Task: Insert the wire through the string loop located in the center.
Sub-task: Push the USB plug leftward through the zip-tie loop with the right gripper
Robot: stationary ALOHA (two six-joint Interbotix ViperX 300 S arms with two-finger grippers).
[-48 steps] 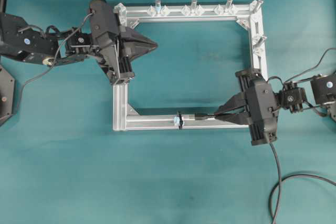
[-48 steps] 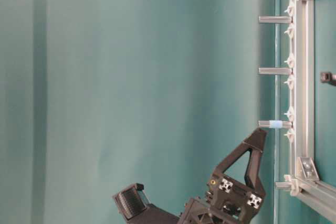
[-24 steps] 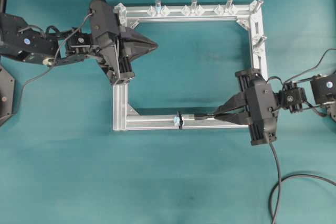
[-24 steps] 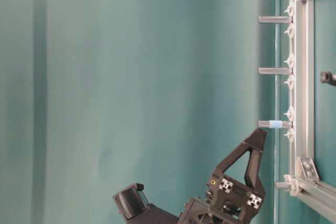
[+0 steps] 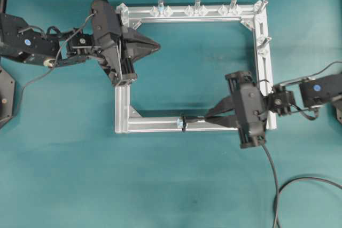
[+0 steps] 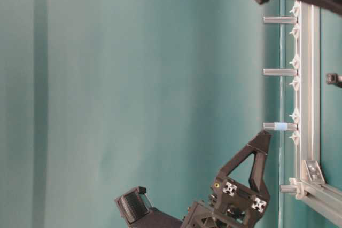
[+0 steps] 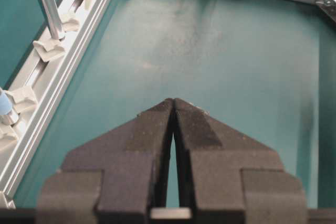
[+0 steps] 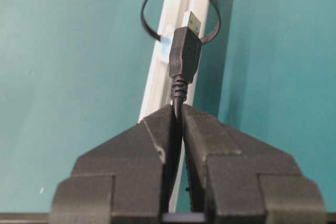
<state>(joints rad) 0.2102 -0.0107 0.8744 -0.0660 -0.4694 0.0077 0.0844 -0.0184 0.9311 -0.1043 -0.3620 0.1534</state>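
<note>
Pinching wire (image 8: 181, 85) just behind USB plug, right tool (image 8: 177, 109) closed on it; plug tip right at string loop (image 8: 181, 3) on bottom frame bar (image 5: 155, 125). Left tool (image 7: 173, 103) fully closed, empty, above teal table (image 5: 176, 185).

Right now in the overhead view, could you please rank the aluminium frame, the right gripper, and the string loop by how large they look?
1. The aluminium frame, by far the widest.
2. The right gripper, shut on the wire.
3. The string loop, a tiny black ring around the frame's bottom bar.
</note>
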